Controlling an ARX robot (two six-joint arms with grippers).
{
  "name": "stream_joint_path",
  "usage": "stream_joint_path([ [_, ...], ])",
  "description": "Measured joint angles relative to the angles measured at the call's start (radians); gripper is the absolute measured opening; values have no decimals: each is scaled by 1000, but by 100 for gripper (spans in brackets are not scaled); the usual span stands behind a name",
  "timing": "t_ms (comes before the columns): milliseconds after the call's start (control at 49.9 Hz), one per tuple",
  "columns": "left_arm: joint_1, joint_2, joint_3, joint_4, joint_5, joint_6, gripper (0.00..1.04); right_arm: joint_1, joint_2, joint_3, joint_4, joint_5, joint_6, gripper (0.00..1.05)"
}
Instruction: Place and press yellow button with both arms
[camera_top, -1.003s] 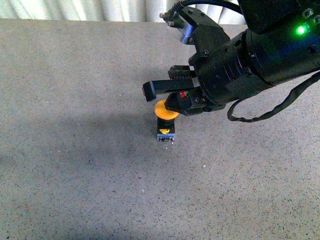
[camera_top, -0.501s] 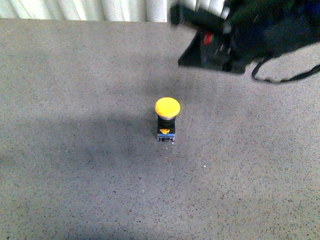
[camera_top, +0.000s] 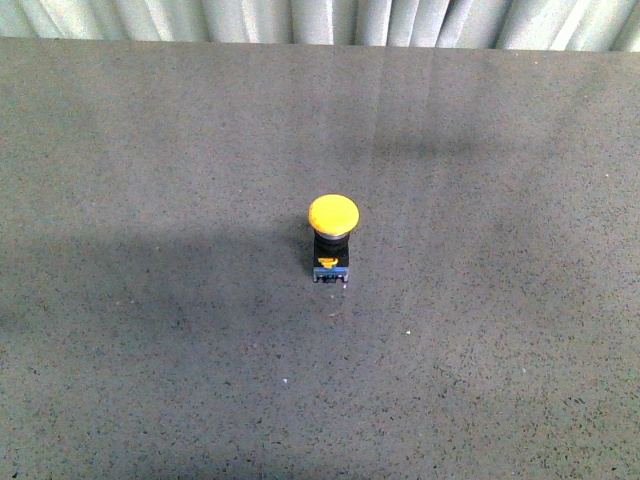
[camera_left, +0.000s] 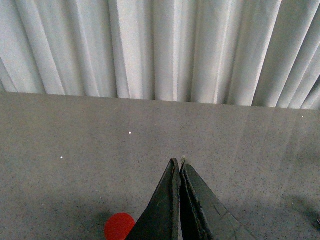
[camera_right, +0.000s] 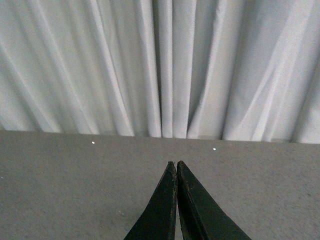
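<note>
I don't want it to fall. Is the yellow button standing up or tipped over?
Standing up. The yellow button has its cap on top and its base flat on the table.

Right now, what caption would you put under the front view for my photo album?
A yellow button stands upright and alone on a grey speckled table, white curtain behind, no robot arm in sight.
</note>
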Motion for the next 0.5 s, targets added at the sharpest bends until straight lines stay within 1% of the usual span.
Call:
stream_joint_path([
  [221, 0, 0, 0, 0, 0, 0, 1, -29, -106, -182, 56, -31, -41, 1],
  [501, 0, 0, 0, 0, 0, 0, 1, -66, -235, -325, 67, -68, -50, 1],
])
